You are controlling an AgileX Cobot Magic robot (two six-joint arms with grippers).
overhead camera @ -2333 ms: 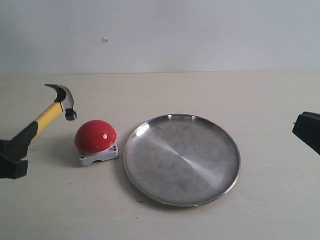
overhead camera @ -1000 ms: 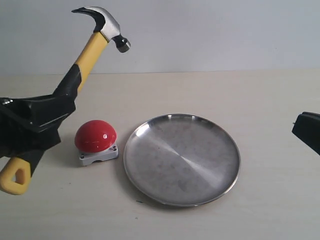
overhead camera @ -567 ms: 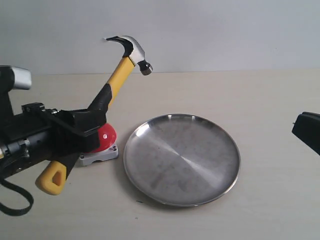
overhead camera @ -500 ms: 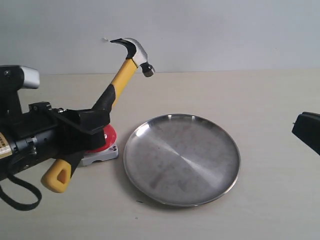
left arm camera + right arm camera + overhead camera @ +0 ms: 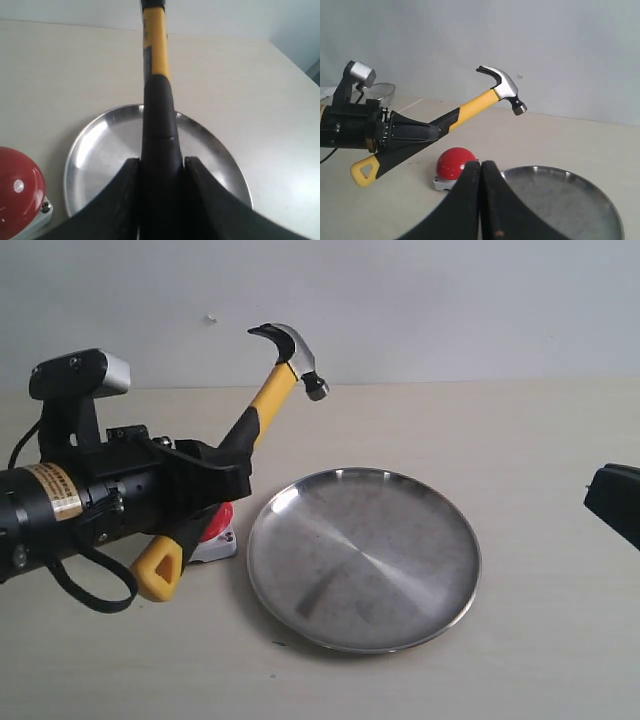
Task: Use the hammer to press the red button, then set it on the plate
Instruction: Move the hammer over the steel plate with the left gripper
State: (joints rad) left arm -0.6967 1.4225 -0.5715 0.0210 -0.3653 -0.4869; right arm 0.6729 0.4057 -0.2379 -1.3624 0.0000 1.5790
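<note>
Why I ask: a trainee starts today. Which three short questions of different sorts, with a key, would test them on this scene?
1. True or false: the hammer lies on the plate.
2. Which grips the hammer? A) the left end effector B) the other one C) neither
3. Fill in: in the exterior view, the red button stands to the ____ of the plate.
Key: 1 false; 2 A; 3 left.
</note>
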